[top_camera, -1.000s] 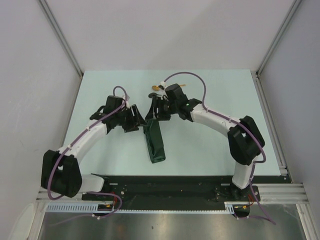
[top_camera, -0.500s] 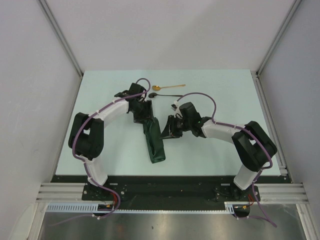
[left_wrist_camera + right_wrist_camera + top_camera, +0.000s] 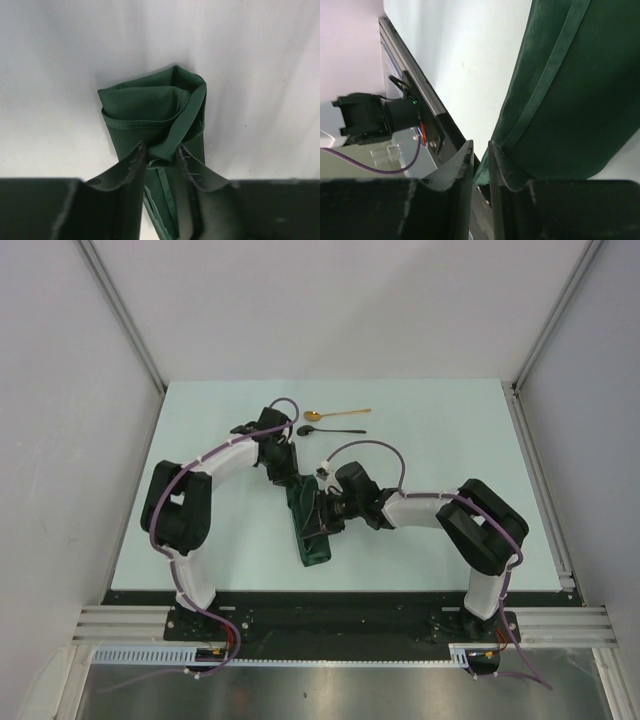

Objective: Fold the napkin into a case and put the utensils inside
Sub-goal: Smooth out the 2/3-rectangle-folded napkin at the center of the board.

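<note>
While the napkin [image 3: 311, 525] lies folded as a narrow case [image 3: 150, 102] at the middle of the worktop [image 3: 450, 440], the left gripper [image 3: 160, 150] pinches its far end. The right gripper [image 3: 479, 146] stands nearly closed at its side hem, grip not determinable. Gold spoon [image 3: 335, 414] and black spoon [image 3: 330, 430] lie outside near the far edge: insertion pending.

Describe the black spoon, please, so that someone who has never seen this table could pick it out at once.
On the white table, look past the folded dark green napkin towards the far edge, where two spoons lie side by side. The black spoon is the nearer one, glossy and dark, while its neighbour, the gold spoon, is shiny yellow.
</note>
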